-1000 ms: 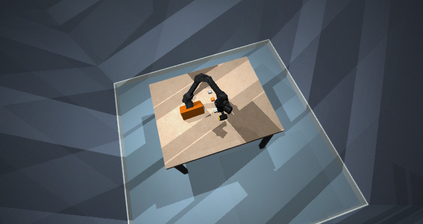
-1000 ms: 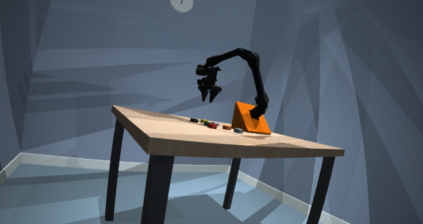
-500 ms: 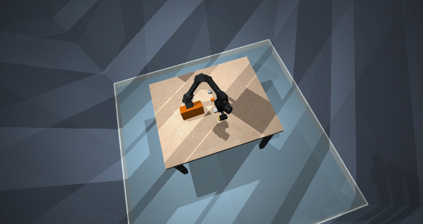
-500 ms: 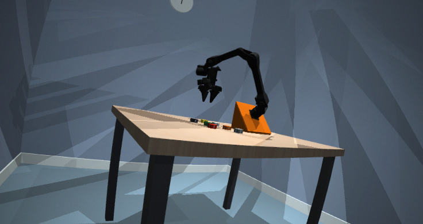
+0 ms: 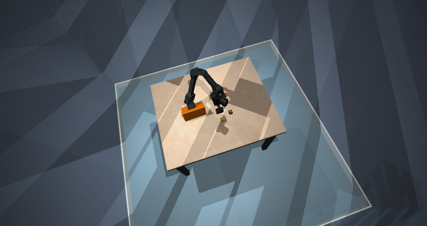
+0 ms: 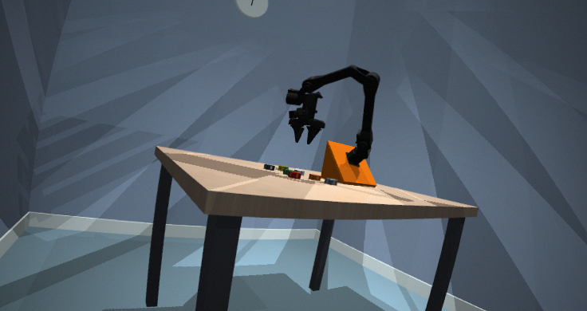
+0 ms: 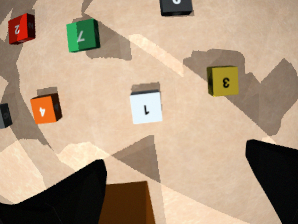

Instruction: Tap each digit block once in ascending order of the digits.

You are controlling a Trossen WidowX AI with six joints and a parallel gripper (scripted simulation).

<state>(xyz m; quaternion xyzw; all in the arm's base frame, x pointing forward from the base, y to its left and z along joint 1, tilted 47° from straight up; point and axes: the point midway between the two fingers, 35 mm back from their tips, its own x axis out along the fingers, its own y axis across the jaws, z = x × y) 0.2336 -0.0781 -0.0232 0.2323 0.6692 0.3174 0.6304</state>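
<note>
Shows white on the block marked 1, with a black digit; turns red on the 2 block, yellow with black numeral on the 3 block, orange with white numeral on the 4 block, green on the 7 block; goes black on the arm, bright orange on the wedge, tan crossed by darker shadow bands on the tabletop.
</note>
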